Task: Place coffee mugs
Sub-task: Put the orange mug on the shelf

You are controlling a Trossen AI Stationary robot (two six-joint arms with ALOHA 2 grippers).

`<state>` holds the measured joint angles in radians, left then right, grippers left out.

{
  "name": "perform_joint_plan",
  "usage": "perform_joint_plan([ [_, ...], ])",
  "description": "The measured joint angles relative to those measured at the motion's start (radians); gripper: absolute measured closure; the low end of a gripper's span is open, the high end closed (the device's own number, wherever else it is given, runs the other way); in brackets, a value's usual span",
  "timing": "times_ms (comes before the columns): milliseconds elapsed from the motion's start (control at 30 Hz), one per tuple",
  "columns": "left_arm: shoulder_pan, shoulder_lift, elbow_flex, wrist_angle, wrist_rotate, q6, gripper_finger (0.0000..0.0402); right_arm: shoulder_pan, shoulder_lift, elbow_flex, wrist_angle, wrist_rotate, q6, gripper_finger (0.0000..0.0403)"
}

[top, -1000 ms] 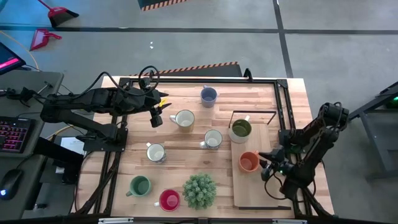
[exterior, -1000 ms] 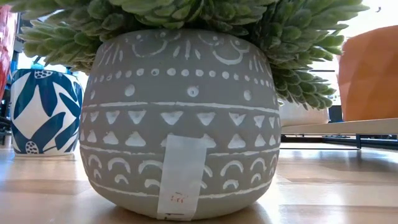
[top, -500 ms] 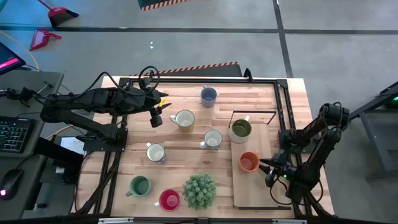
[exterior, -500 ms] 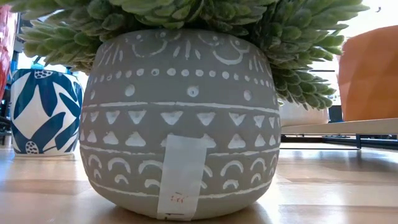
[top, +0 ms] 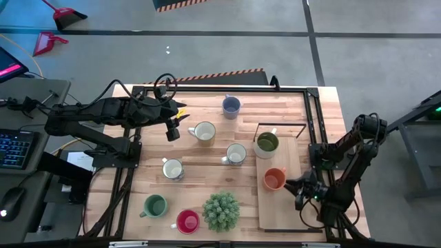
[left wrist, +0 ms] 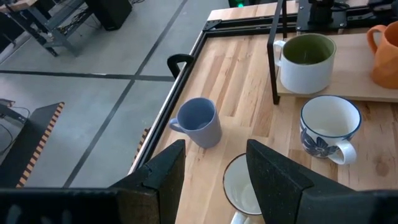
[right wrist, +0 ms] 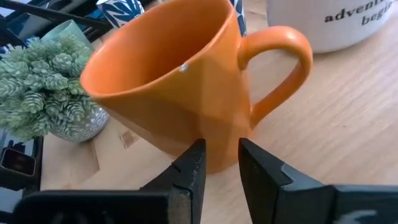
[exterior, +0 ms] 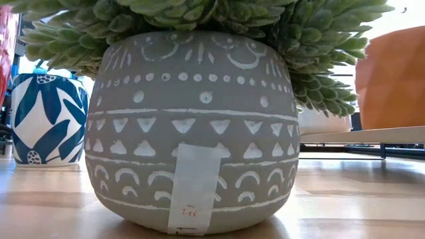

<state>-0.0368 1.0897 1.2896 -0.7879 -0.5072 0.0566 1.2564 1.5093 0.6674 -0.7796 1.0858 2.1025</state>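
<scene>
Orange ceramic is what fills the right wrist view: the orange mug [right wrist: 180,93] is seen tilted on the wooden board [top: 293,210], its handle turned toward the white mug with the olive inside [top: 266,142] (lettering is partly readable on that one). The right gripper [top: 298,187] is placed just beside the orange mug at the board's right side; its two fingers are shown close together with a narrow gap, their tips at the mug's lower wall, and whether the mug is pinched cannot be told.

Over on the left, the left gripper [top: 173,129] is held above the table near a white mug [top: 204,131], fingers apart, nothing between them. A blue-grey mug [top: 231,105] is seen near the far edge, a patterned white mug [top: 236,153] beside the board, another white mug [top: 172,167] mid-table. A green mug [top: 155,205] and a red mug [top: 187,221] are lined up along the near edge, next to the spiky plant [top: 221,211] in its grey pot [exterior: 192,126].
</scene>
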Motion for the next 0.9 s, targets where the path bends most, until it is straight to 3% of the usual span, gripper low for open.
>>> perform_joint_plan([
  [533,0.000,0.000,0.000,0.000,0.000,0.000,0.0241,-0.014,-0.175,0.000,0.072,-0.048,-0.281,0.0322],
  [900,0.000,0.000,0.000,0.000,0.000,0.000,0.0241,-0.062,-0.225,0.000,0.286,-0.139,-0.510,0.0322],
])
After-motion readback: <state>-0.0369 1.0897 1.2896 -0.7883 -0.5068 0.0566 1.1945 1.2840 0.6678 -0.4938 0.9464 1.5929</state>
